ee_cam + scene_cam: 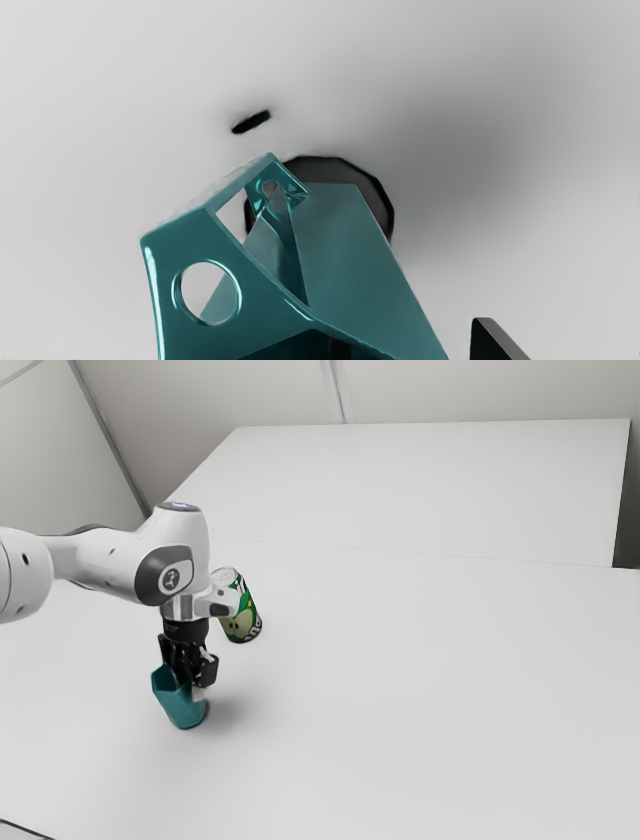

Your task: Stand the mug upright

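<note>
A glossy teal, faceted mug [181, 708] sits at the black gripper [193, 685], low over the white counter [420, 680]. Whether the jaws clamp it cannot be told. Likely light, stiff and slick, it would best be taken by a flat wall, clear of the handle [172, 280].

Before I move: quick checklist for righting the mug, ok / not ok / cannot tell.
1. Teal mug opening faces up: ok.
2. Mug base flat on the table: cannot tell; it leans in the exterior view, but so does the can.
3. Mug wall between the fingers: ok, inner finger inside the mug, outer finger outside.
4. Gripper shut on the wall: not ok, a gap shows beside the outer finger.
5. Green drink can apart from the mug: ok, bare table between them.
</note>
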`<state>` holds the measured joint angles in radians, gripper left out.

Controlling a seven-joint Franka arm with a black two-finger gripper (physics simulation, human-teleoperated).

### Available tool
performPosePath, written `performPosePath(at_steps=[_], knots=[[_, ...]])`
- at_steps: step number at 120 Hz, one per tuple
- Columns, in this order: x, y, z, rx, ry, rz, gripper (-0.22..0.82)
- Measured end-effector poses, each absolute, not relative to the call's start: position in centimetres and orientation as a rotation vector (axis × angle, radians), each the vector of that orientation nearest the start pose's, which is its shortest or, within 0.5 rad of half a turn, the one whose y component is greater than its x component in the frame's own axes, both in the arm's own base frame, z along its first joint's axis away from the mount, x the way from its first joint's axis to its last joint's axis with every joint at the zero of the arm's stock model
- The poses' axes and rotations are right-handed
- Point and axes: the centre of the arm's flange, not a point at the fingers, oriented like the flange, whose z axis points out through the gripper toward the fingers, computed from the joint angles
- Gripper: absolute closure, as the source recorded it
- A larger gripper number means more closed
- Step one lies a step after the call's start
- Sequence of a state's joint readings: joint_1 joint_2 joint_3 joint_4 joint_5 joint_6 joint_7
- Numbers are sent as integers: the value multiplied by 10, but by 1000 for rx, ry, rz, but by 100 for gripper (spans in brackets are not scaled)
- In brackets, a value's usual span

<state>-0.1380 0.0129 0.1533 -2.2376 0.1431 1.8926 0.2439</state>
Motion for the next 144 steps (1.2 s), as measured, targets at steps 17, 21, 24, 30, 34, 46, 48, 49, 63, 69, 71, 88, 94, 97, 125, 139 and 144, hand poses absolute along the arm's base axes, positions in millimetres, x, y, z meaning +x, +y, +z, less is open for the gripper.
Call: performPosePath(at_steps=[17,21,24,30,34,46,48,49,63,69,71,88,94,97,125,139,144], knots=[[482,20,345,-2983,420,549,21],[482,20,350,-2986,414,534,18],[483,21,353,-2987,410,525,16],[484,22,358,-2991,402,506,13],[486,23,364,-2994,395,485,11],[506,29,403,-3005,361,353,7],[511,30,413,-3006,354,323,6],[514,30,419,-3006,350,303,6],[540,33,498,-3001,314,99,3],[544,30,519,-2997,304,59,3],[545,29,524,-2996,302,50,3],[553,28,573,-2989,265,-46,1],[554,30,591,-2985,242,-77,1],[553,31,596,-2985,232,-81,1],[548,38,611,-2990,162,-62,0],[545,40,612,-2993,142,-47,0],[545,40,613,-2994,135,-43,0]])
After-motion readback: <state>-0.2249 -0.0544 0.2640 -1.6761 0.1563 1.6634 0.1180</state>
